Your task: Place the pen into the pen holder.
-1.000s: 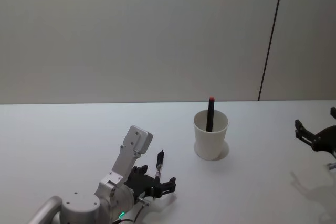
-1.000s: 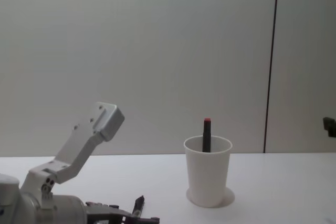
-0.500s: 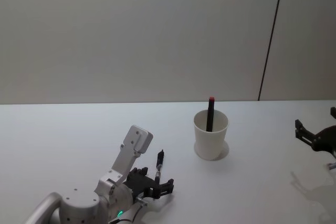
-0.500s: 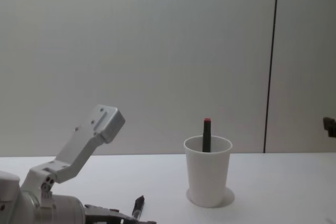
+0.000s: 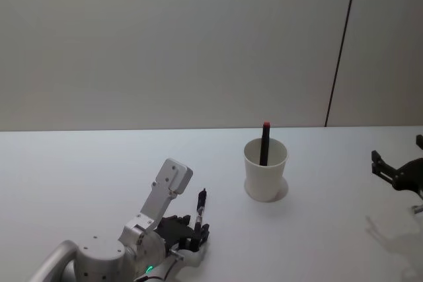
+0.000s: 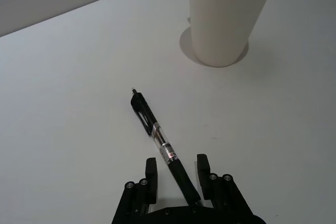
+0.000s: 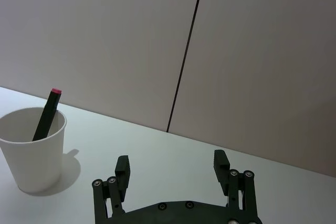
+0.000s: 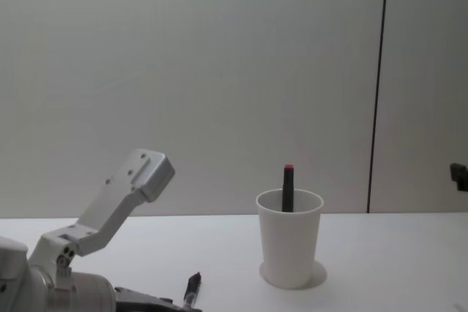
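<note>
We see the left gripper point(image 5: 196, 228) low over the white table point(image 5: 79, 163), near the robot's body on its left side. In the left wrist view its two black fingers point(image 6: 151, 174) stand narrowly apart, one on each side of the pen point(image 6: 160, 142), and a little table shows between the pen and each finger. The jaws therefore straddle the pen without clamping it.

The pen is a black click pen with a clear middle section, and it lies flat on the table. Its dark grip end sits between the fingers, and its clip end points away from the gripper toward the far side of the table. In the chest view the pen point(image 8: 191, 288) shows at the bottom edge, beside the left arm point(image 8: 121, 199), whose white link slants upward.

The pen holder point(image 5: 266, 176) is a plain white paper cup. It stands upright farther out on the table, to the right of the pen and clear of it. A black marker with a red cap point(image 5: 265, 143) leans inside the cup, and its top rises above the rim.

The right gripper point(image 5: 396, 173) is at the right edge of the head view, well apart from the cup. In its own wrist view the right gripper point(image 7: 171, 165) has its fingers spread wide with nothing between them. The cup point(image 7: 31, 150) stands off to one side in that view.
</note>
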